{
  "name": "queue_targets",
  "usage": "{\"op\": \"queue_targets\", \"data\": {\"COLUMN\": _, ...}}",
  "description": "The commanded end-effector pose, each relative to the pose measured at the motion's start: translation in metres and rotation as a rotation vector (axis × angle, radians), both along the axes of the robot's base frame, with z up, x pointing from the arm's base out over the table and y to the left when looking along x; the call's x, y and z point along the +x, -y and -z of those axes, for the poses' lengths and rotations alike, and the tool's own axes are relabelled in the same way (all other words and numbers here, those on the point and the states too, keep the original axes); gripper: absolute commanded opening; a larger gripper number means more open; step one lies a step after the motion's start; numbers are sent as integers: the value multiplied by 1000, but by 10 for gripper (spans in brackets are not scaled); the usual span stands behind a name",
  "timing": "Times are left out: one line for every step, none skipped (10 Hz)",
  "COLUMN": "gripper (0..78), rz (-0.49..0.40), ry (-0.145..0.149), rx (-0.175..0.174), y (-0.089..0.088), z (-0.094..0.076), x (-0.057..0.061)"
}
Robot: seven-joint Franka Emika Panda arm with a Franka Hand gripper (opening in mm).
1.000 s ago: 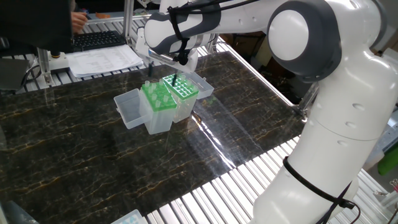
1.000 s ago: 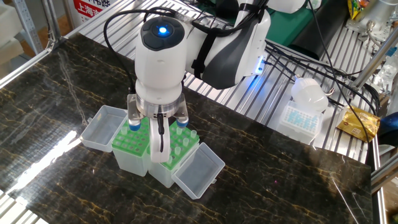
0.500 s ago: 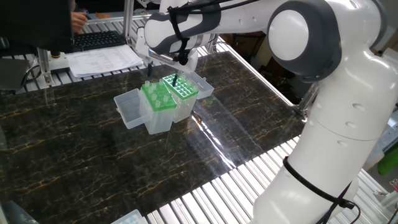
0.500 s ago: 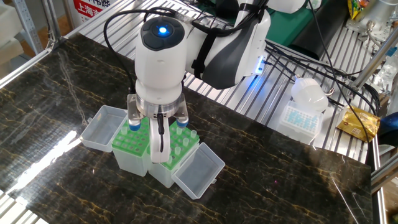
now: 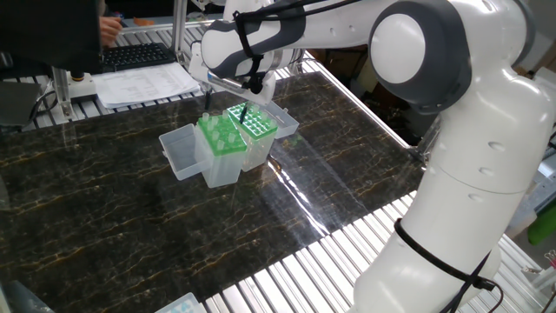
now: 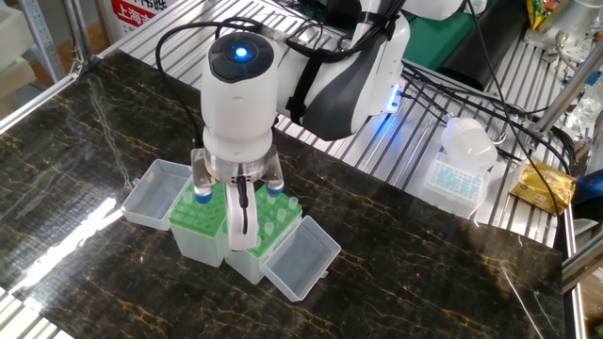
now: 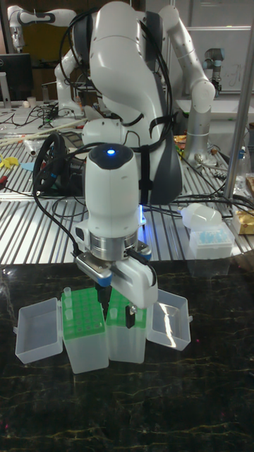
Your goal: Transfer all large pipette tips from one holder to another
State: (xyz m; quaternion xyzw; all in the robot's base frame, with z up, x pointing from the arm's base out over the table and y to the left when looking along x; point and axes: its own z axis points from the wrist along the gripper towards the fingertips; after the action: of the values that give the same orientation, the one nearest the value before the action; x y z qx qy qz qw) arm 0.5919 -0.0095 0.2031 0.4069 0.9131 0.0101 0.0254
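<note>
The gripper points straight down over the two tip boxes, its dark fingers spread fully open. The fingertips sit at the level of the green rack plates, over the seam where the two boxes meet. No tip is clamped between them.

The two boxes stand side by side, touching, on the dark marbled table. Each is a translucent plastic box with a green perforated rack plate on top and a hinged clear lid folded outward. In the tall fixed view, the left box has its lid lying open to the left, and the right box has its lid open to the right.

The large pipette tips stand upright in the rack holes, pale and clear, with round collars rising above the green plate. Several are visible on the box nearer the metal roller track in the other fixed view. One tip stands at the far left corner of the left box. Further tips under the gripper are hidden.

A separate closed box with blue contents rests on the roller track, well apart from the work area.
</note>
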Motion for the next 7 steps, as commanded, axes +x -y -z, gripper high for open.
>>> {"op": "queue_targets", "data": {"gripper": 775, "rz": -4, "ry": 4, "rx": 1, "y": 0, "z": 1, "x": 1}}
{"op": "queue_targets", "data": {"gripper": 775, "rz": -3, "ry": 3, "rx": 0, "y": 0, "z": 1, "x": 1}}
{"op": "queue_targets", "data": {"gripper": 775, "rz": -8, "ry": 1, "rx": -7, "y": 0, "z": 1, "x": 1}}
{"op": "queue_targets", "data": {"gripper": 775, "rz": -9, "ry": 1, "rx": -7, "y": 0, "z": 1, "x": 1}}
{"op": "queue_targets", "data": {"gripper": 775, "rz": -4, "ry": 1, "rx": -7, "y": 0, "z": 1, "x": 1}}
{"op": "queue_targets", "data": {"gripper": 775, "rz": 0, "ry": 2, "rx": -8, "y": 0, "z": 1, "x": 1}}
{"op": "queue_targets", "data": {"gripper": 775, "rz": 2, "ry": 2, "rx": -7, "y": 0, "z": 1, "x": 1}}
